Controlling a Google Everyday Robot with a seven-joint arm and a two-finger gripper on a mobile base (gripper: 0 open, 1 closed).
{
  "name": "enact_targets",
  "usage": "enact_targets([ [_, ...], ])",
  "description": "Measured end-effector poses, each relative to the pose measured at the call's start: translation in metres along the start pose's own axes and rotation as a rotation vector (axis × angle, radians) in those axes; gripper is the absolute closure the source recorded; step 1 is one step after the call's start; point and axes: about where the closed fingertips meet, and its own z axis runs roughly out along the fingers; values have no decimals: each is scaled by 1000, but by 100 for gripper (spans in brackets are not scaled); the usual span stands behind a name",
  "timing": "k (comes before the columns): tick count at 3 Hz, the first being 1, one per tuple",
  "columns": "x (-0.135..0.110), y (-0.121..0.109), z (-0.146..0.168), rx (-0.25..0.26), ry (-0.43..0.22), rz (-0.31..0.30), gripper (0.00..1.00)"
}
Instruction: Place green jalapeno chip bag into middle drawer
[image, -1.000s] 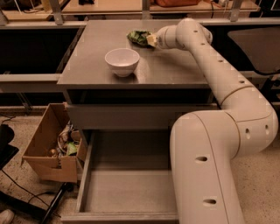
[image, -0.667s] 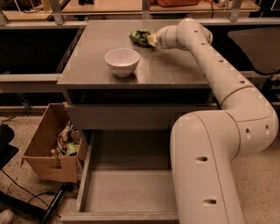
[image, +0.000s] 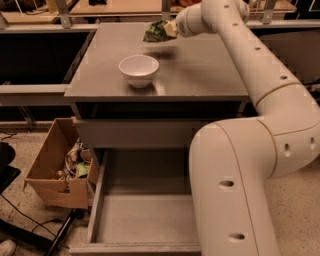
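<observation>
Looking down on the grey bench (image: 200, 75), we note the end effector (image: 169, 30) at the far edge of the top, reaching in from the right on the long white arm (image: 260, 80). It is clamped on the green jalapeno chip bag (image: 155, 33), gripping the packet's right end. The bag hangs clear of the surface, tilted, with a soft shadow (image: 161, 48) on the bench just beneath it. A white bowl (image: 139, 70) stands upright nearer the front edge, left of centre and well apart from the bag. Below a closed drawer front (image: 130, 132), the middle drawer (image: 145, 220) is pulled out toward us, its flat grey bottom bare, its right side hidden behind the arm's lower link. A cardboard box (image: 50, 175) with mixed clutter sits on the floor just left of the drawer.
</observation>
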Motion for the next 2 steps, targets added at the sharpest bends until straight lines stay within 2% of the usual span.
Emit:
enact_targets([
  [1, -49, 9, -52, -1, 19, -91, 100],
  [2, -85, 4, -122, 61, 31, -146, 100],
])
